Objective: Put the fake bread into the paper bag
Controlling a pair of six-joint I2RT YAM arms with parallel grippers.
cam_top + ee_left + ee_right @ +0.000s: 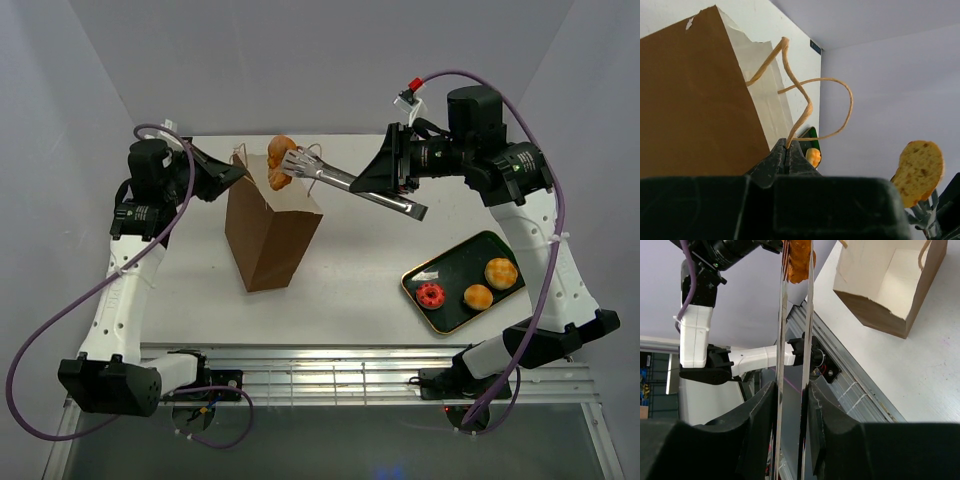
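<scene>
The brown paper bag (270,235) stands upright at the table's middle left with its mouth open. My left gripper (235,172) (788,147) is shut on one of its cord handles (805,105) at the bag's left rim. My right gripper (372,184) (792,387) is shut on metal tongs (345,180) (795,330). The tongs pinch a golden-brown twisted roll (280,160) (918,172) (799,257) above the bag's far rim. A red-frosted donut (430,294) and two round buns (478,296) (500,272) lie on the tray.
A dark green gold-rimmed tray (455,268) sits at the right front of the table. A metal rail (350,375) runs along the near edge between the arm bases. White walls close in the table at the back and sides.
</scene>
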